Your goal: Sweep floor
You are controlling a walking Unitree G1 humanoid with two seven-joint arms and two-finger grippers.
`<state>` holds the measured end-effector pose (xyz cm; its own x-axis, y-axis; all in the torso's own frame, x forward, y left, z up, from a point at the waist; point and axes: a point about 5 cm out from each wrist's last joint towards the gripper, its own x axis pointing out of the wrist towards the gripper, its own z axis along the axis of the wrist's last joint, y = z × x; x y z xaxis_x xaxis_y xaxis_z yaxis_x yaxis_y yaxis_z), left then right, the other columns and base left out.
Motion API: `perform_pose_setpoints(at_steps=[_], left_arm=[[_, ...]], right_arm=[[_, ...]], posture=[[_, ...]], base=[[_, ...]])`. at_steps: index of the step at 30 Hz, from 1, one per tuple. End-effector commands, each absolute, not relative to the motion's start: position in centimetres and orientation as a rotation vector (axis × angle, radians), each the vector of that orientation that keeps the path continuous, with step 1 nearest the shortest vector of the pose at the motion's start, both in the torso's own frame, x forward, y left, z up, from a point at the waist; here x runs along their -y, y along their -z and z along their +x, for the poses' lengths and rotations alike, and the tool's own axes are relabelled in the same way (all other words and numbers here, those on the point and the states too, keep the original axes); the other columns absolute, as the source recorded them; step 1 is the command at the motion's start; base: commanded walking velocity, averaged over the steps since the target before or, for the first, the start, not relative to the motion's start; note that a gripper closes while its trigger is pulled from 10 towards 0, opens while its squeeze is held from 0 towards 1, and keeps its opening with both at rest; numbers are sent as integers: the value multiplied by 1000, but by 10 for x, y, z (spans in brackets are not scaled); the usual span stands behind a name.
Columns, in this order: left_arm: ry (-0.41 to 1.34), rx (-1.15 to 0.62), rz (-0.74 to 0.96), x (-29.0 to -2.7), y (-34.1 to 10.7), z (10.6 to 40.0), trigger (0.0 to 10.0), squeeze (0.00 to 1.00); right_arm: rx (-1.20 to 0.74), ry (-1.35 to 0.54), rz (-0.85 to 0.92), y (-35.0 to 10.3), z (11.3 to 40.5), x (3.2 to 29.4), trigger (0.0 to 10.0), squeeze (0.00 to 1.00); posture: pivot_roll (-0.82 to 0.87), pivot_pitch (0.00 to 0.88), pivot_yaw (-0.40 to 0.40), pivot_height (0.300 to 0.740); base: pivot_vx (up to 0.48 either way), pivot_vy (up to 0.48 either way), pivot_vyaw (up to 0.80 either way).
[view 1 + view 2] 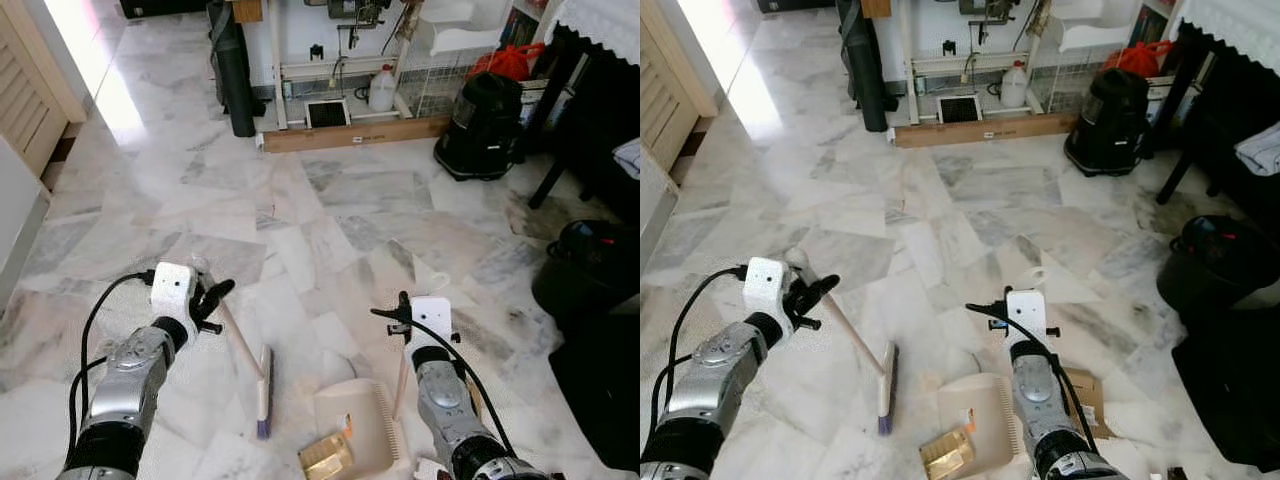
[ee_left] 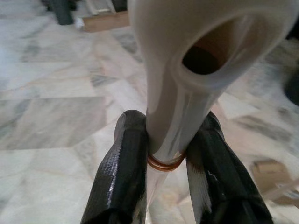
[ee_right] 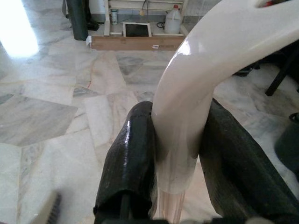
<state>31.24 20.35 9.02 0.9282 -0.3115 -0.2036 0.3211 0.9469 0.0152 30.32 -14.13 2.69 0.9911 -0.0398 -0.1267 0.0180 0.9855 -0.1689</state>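
My left gripper [image 1: 214, 301] is shut on the cream handle [image 2: 187, 93] of a small broom, whose stick slants down to the purple-bristled head [image 1: 264, 392] on the marble floor. The black fingers [image 2: 126, 154] clamp the handle just above an orange ring. My right gripper [image 1: 401, 314] is shut on the upright handle [image 3: 191, 84] of a cream dustpan [image 1: 356, 425], which rests on the floor right of the broom head. A crumpled gold wrapper [image 1: 325, 459] lies at the front edge of the dustpan.
A flat piece of cardboard [image 1: 1086, 396] lies by the dustpan. A black bin [image 1: 590, 268] and dark furniture crowd the right side. Further off stand a black vacuum [image 1: 482, 125], a long cardboard box, a white jug [image 1: 381, 88] and a dark post [image 1: 234, 75]. Marble floor [image 1: 300, 200] stretches ahead.
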Motion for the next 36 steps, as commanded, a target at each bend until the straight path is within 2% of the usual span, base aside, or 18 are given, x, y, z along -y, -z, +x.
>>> perform_pose_setpoints(at_steps=[1, 13, 19, 28, 36], left_arm=[[367, -263, 37, -201, -80, 306, 10000, 0], [545, -391, 50, -209, -73, 287, 10000, 0], [498, -340, -62, -199, -74, 291, 10000, 0], [371, -212, 47, -214, -93, 299, 10000, 0], [312, -154, 106, -212, -95, 297, 10000, 0]], right_arm=[[-192, 18, -181, -16, 296, 141, 10000, 0], [-193, 27, -182, -16, 296, 144, 10000, 0], [-192, 27, -183, -16, 297, 144, 10000, 0], [-194, 30, -184, -16, 296, 145, 10000, 0], [-192, 28, -182, -16, 296, 144, 10000, 0]], posture=[[41, 84, 3, 740], [39, 84, 4, 740], [40, 88, 3, 740], [43, 90, 4, 740], [41, 88, 5, 740]], base=[[0, 0, 0], [0, 0, 0], [0, 0, 0], [0, 0, 0], [0, 0, 0]])
